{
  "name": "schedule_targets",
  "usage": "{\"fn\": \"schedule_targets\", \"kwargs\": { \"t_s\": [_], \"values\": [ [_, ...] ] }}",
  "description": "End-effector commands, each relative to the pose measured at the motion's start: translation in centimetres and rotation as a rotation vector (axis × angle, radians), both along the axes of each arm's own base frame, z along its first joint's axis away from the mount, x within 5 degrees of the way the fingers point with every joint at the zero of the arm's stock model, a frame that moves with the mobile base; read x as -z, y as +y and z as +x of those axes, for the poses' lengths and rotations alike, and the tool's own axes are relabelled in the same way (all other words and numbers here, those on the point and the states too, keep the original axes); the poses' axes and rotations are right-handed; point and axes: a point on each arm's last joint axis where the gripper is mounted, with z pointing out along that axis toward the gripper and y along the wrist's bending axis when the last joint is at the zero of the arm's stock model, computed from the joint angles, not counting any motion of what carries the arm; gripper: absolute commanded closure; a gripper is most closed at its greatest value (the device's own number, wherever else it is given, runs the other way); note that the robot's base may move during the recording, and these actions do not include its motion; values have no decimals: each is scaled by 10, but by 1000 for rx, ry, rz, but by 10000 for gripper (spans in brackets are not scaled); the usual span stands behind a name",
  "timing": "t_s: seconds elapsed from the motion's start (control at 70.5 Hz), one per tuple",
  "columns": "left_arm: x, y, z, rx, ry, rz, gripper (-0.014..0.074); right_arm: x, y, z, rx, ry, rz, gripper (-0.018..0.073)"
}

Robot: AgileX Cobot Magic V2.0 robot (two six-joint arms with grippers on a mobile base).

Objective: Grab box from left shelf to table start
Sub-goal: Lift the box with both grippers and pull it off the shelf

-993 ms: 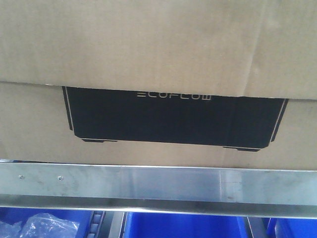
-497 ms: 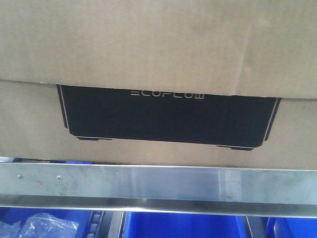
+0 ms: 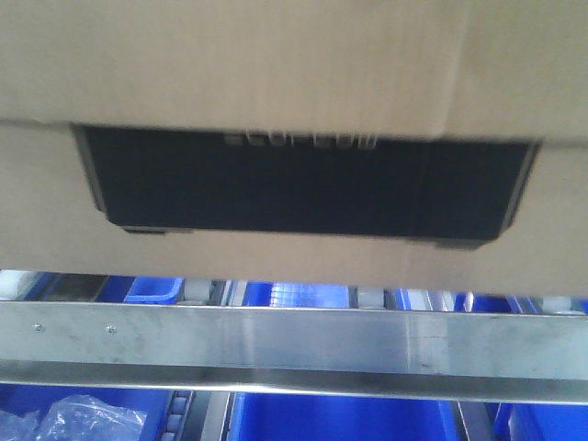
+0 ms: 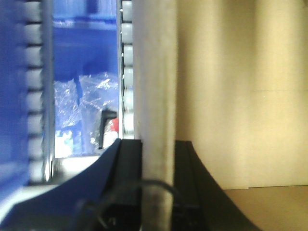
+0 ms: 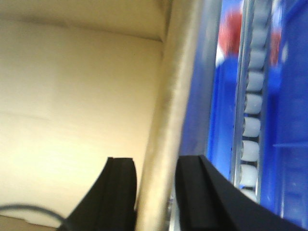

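The box (image 3: 276,64) hangs clear above the shelf rail (image 3: 294,340), and blue bins (image 3: 312,294) show through the gap between them. The left gripper (image 4: 156,192) pinches an upright cardboard wall of the box between its black fingers. The right gripper (image 5: 155,187) clamps another wall the same way.

Pale "ECOFLOW" lettering (image 3: 299,141) (blurred) stands on the box's (image 3: 276,64) black print (image 3: 303,188).

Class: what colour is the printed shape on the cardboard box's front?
Black print, on the brown box; clearest in the front-facing view.
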Motion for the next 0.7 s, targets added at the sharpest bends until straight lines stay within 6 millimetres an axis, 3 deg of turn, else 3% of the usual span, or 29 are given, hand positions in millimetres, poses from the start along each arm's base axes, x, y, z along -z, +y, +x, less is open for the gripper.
{"fn": "schedule_targets", "kwargs": {
  "t_s": [0.0, 0.312, 0.681],
  "values": [
    [-22, 5, -26, 4, -174, -100, 691, -21, -2, -18, 24, -164, 2, 499],
    [-8, 26, -100, 9, -350, -167, 691, 8, -1, -83, 20, -185, 15, 499],
    [-19, 50, -181, 17, -507, -216, 691, -10, 5, -183, -5, -500, 69, 499]
  ]
}}
